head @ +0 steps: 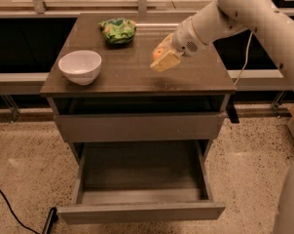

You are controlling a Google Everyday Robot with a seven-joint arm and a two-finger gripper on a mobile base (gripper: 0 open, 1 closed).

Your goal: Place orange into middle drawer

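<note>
Holding orange (158,53) pinched between its fingers, gripper (163,61) hovers low over right side of cabinet top (127,69), near front. Middle drawer (142,178) pulled open, well below and forward. Risks: round fruit slipping from grip during swing past front edge; arm clipping closed drawer front (137,126) on descent; early release sending orange rolling onto floor (254,169).

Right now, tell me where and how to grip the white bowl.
Pinch the white bowl at its right rim, from above: it stands upright, mouth open. The gripper, over the tabletop to its right, is shut on the orange.
</note>
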